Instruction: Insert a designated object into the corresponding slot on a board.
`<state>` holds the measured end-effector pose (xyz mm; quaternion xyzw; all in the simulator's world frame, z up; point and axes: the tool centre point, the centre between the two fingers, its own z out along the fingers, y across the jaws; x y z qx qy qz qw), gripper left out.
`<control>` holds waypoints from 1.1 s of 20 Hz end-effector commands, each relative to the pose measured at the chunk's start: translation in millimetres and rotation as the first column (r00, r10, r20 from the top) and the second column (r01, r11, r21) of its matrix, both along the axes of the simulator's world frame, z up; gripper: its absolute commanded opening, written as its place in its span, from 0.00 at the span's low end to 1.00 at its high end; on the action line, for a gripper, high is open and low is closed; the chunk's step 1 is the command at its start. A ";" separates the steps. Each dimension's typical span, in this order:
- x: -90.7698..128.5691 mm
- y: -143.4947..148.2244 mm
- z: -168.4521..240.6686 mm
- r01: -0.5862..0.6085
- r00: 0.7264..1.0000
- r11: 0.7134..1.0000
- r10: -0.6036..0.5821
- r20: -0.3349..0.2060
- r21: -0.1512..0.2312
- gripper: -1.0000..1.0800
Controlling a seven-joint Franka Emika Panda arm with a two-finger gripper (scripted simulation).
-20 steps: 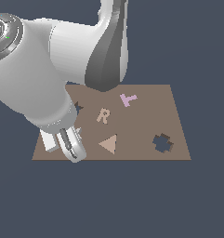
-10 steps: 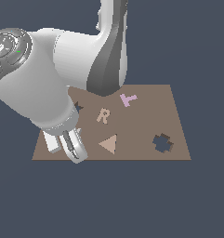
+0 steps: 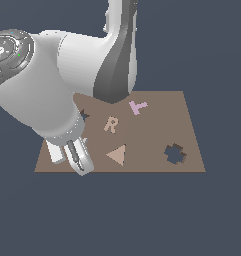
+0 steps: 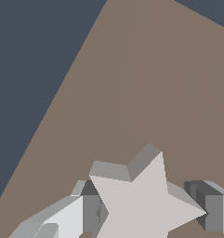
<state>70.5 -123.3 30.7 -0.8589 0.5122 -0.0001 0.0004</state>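
Wrist view: gripper (image 4: 146,211) fingers flank the star (image 4: 141,200), seemingly touching its points. Exterior view: board (image 3: 187,125) carries letters R (image 3: 111,124) and T (image 3: 137,106).

This is a simulated scene, not a real room: a flat brown board (image 3: 157,125) with shaped cut-outs floats in plain dark blue-grey background, and all surfaces are smooth, without texture or furniture.
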 end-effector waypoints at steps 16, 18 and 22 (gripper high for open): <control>-55.0 -16.4 4.9 0.321 0.947 0.947 -0.321 -0.001 0.003 0.00; -66.0 -17.2 5.9 0.380 0.925 0.925 -0.380 -0.002 0.003 0.00; -84.3 -16.7 7.5 0.475 0.880 0.880 -0.475 -0.003 0.004 0.00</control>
